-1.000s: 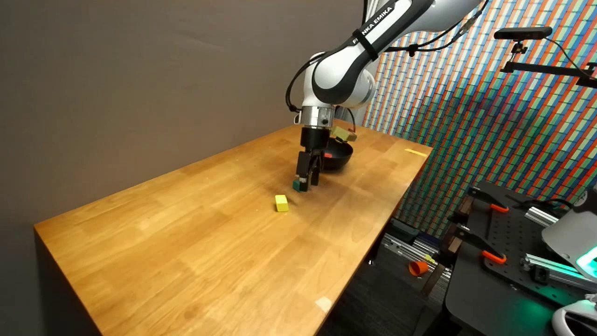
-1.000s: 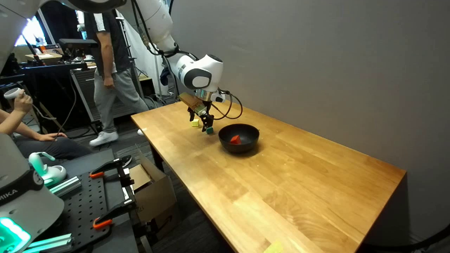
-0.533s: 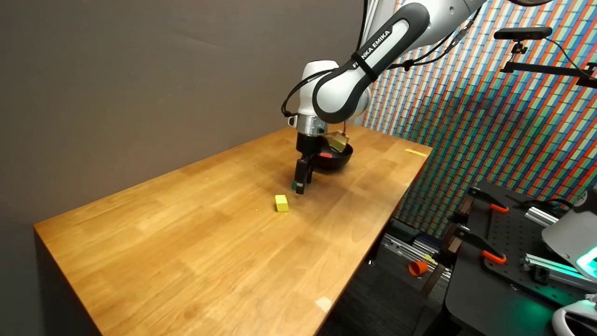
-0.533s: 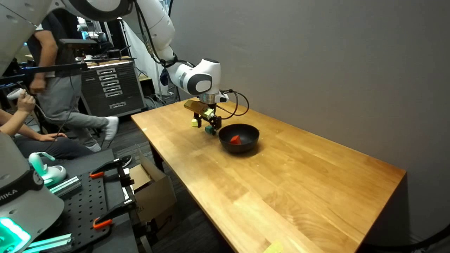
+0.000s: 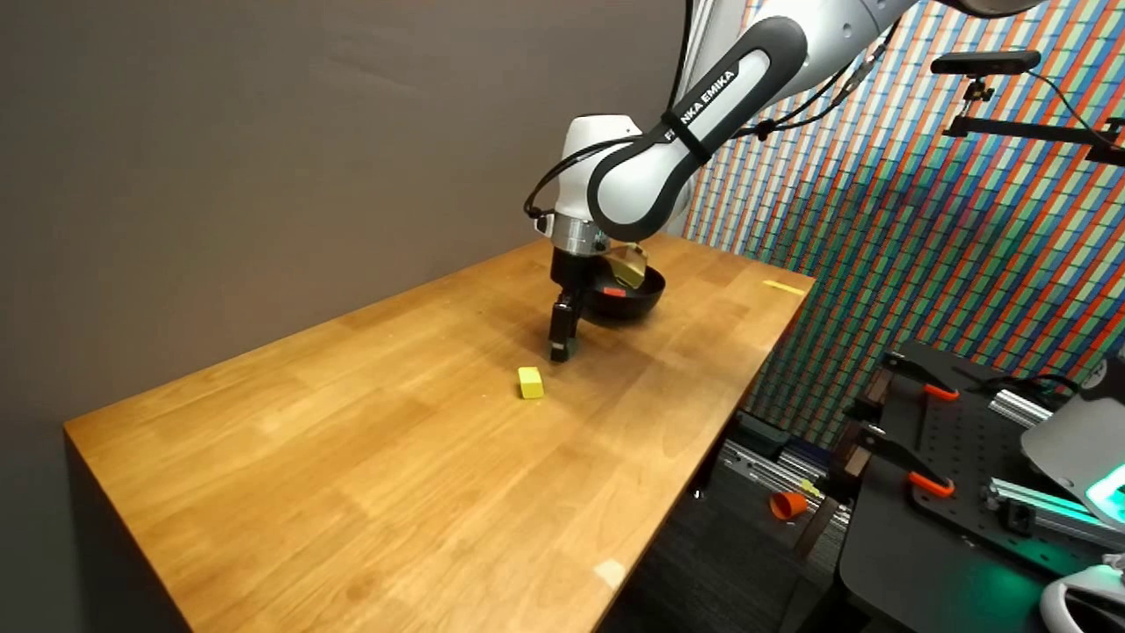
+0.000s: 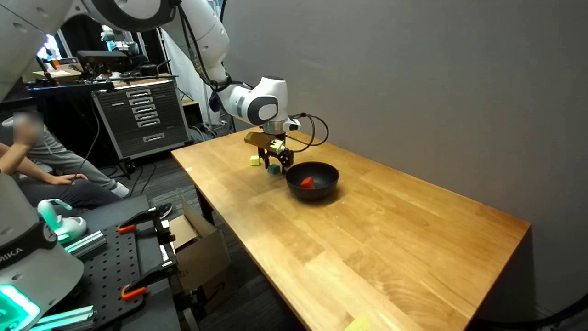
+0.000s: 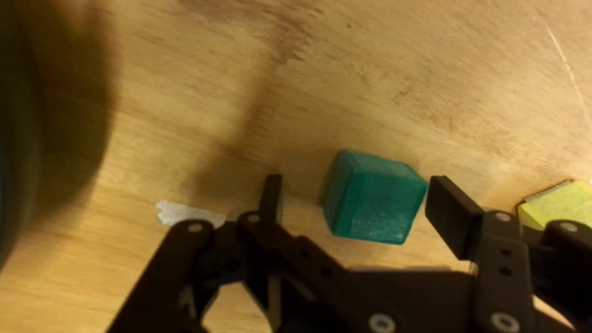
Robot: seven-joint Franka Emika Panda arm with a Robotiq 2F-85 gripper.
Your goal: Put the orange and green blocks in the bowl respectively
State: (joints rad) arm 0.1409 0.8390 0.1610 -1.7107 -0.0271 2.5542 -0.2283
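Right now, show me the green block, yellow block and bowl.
Green block (image 7: 381,206): wrist view, top face.
Yellow block (image 5: 532,386): in an exterior view, near face.
Bowl (image 6: 314,195): in an exterior view, outer wall.

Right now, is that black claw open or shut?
Open: in the wrist view, the gripper has its fingers apart, tabletop showing between one and the green block.

Lab, perforated plate (image 6: 115,263), likely tool chest (image 6: 142,115)

Wood-grained table (image 6: 390,239), matt black bowl (image 6: 317,196), smooth green block (image 7: 377,206)
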